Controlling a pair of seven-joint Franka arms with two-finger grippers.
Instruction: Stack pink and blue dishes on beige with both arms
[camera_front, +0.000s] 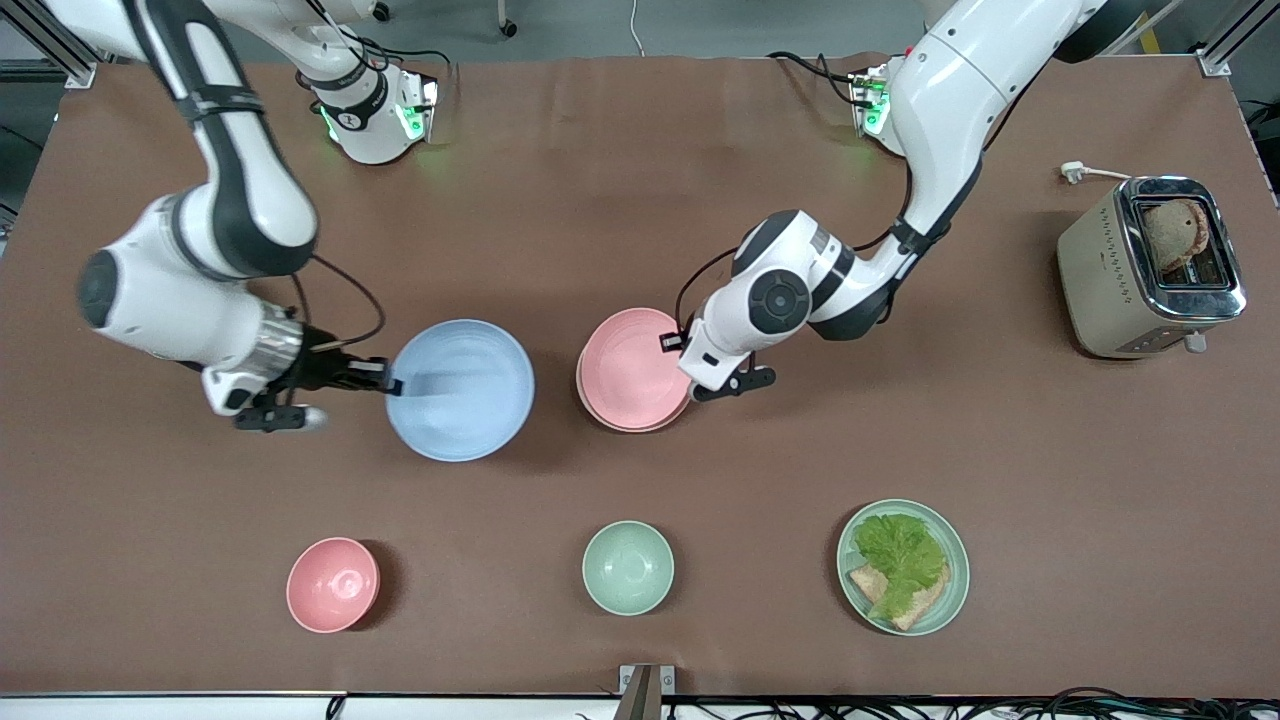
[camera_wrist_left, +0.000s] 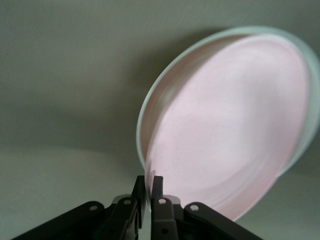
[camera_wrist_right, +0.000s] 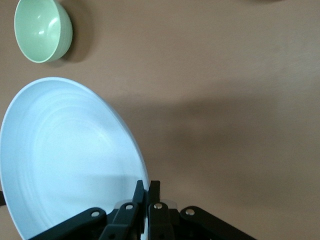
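Front view: the right gripper (camera_front: 392, 383) has its fingers pinched on the rim of the blue plate (camera_front: 462, 390), at the edge toward the right arm's end of the table (camera_front: 640, 200). The plate casts a shadow on the table at its nearer edge. The left gripper (camera_front: 683, 345) grips the rim of the pink plate (camera_front: 630, 368), which sits on the beige plate (camera_front: 640, 424); only a thin beige edge shows under the pink one. The two plates are close together, mid-table. Nearer the camera stand a pink bowl (camera_front: 333, 584), a green bowl (camera_front: 628, 567) and a green plate (camera_front: 949, 604) with lettuce and bread. A toaster (camera_front: 1150, 266) holding bread stands toward the left arm's end.

Left wrist view: the fingers (camera_wrist_left: 157, 189) are narrow, clamped on the pink plate's (camera_wrist_left: 230, 125) rim; a pale rim shows around its edge.

Right wrist view: the fingers (camera_wrist_right: 154, 192) are narrow, clamped on the blue plate's (camera_wrist_right: 65, 155) rim, with the green bowl (camera_wrist_right: 42, 30) on the table past it.
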